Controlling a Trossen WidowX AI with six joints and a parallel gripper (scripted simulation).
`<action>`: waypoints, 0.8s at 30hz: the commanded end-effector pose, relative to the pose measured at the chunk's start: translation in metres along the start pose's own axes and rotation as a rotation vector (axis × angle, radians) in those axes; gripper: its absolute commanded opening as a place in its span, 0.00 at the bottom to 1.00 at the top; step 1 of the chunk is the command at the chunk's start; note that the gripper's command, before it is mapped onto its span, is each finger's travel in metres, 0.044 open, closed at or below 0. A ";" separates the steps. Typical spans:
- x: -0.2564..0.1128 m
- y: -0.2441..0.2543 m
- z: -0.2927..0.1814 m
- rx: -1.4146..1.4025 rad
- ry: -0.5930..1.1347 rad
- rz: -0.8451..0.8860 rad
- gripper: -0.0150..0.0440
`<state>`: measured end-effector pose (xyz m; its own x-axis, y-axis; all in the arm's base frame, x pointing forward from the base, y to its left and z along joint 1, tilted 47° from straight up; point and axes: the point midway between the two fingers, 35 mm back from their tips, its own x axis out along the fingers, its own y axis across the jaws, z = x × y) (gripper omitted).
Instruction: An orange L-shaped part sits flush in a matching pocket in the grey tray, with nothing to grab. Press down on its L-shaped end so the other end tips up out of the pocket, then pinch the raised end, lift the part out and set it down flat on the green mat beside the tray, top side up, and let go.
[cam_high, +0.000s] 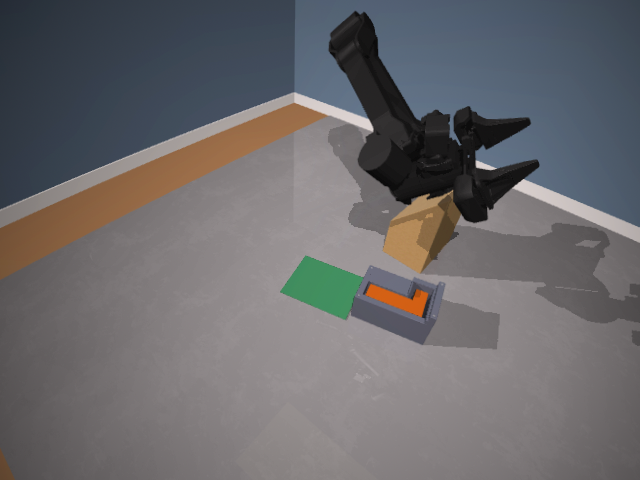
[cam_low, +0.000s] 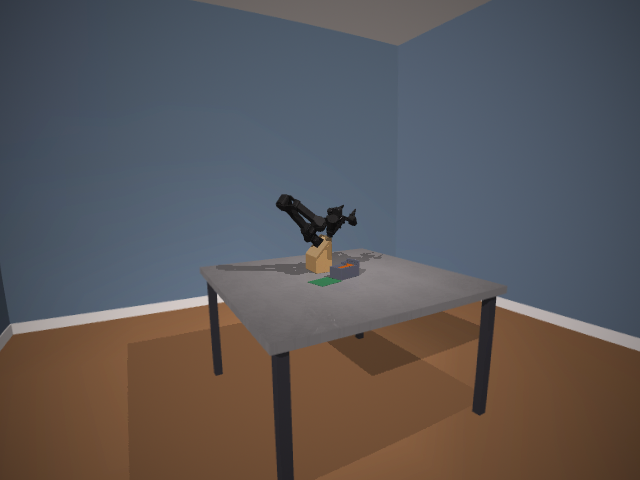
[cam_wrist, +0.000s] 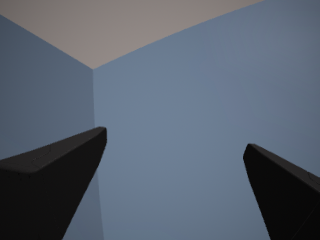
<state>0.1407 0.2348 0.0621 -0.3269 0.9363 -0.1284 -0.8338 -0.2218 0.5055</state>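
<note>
The orange L-shaped part (cam_high: 398, 299) lies flush in the pocket of the grey tray (cam_high: 397, 310), with its L-shaped end at the right. The green mat (cam_high: 321, 286) lies flat against the tray's left side. My gripper (cam_high: 532, 143) is open and empty, held high above the table behind and to the right of the tray, with its fingers pointing out sideways. In the wrist view both black fingers (cam_wrist: 175, 150) stand wide apart and frame only the blue wall. The tray (cam_low: 344, 269), mat (cam_low: 324, 281) and gripper (cam_low: 353, 215) show small in the exterior view.
The arm sits on a tan block (cam_high: 421, 232) just behind the tray. The grey table (cam_low: 351, 294) stands in a blue-walled room with a brown floor.
</note>
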 end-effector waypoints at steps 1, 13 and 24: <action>0.001 -0.003 -0.001 0.018 0.008 -0.012 0.89; -0.018 -0.105 -0.120 0.862 0.656 -0.892 0.56; -0.119 -0.100 -0.119 0.673 1.331 -1.883 0.56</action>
<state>0.1796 0.1814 -0.1055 -0.1864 0.0846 -0.9788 -0.3631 0.9198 0.1487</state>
